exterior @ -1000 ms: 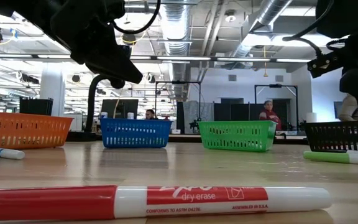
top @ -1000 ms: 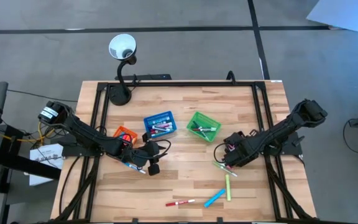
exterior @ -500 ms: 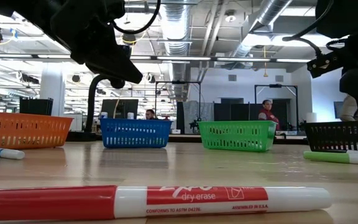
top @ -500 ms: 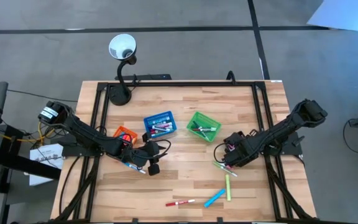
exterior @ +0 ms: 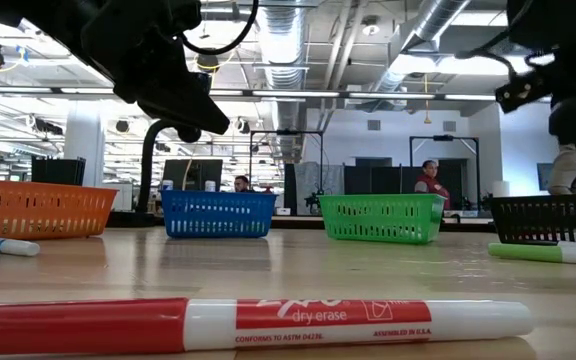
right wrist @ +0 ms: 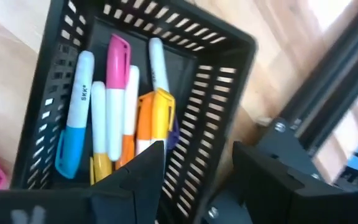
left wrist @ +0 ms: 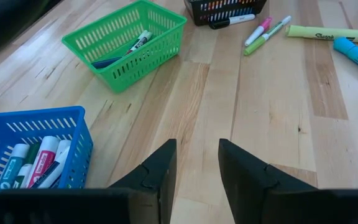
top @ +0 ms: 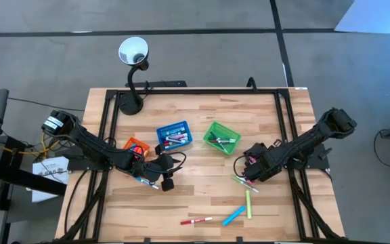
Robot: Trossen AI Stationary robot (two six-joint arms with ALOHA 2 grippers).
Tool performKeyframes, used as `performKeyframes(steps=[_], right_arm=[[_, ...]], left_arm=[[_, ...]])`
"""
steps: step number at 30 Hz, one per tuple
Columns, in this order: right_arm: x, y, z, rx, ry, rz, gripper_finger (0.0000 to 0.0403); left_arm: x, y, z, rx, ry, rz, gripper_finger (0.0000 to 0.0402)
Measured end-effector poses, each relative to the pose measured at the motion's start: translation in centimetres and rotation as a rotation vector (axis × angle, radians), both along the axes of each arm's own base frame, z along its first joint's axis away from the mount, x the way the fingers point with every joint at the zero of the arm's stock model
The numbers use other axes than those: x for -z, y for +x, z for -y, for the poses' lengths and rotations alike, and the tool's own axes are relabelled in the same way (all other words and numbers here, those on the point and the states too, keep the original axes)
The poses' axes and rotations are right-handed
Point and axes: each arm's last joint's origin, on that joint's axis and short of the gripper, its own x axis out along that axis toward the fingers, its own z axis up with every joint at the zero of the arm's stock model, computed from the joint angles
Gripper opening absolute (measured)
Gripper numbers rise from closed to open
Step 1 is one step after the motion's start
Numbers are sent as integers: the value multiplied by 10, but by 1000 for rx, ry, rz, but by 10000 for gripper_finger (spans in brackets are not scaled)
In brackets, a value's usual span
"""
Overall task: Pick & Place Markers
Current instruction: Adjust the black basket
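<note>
Over the black basket of markers at the tabletop's three o'clock, the right gripper hangs with released, empty jaws, as are the left gripper's.

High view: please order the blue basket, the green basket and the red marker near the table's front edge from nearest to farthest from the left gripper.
From the left gripper:
1. Blue basket, just behind the gripper.
2. Red marker, toward the table's front edge.
3. Green basket, behind and to the right.

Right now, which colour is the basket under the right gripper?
Black. The basket holding markers shows best in the right wrist view, below the right gripper.
</note>
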Motion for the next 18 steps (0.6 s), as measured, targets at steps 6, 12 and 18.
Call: performKeyframes(steps=[6, 12, 18], right_arm=[[-20, 15, -14, -11, 122, 86, 179], [-21, 24, -44, -139, 274, 248, 131], [-21, 22, -59, -163, 305, 307, 17]], left_arm=[[0, 0, 0, -1, 0, 0, 115], [0, 0, 0, 0, 0, 0, 115], [0, 0, 0, -12, -19, 5, 115]])
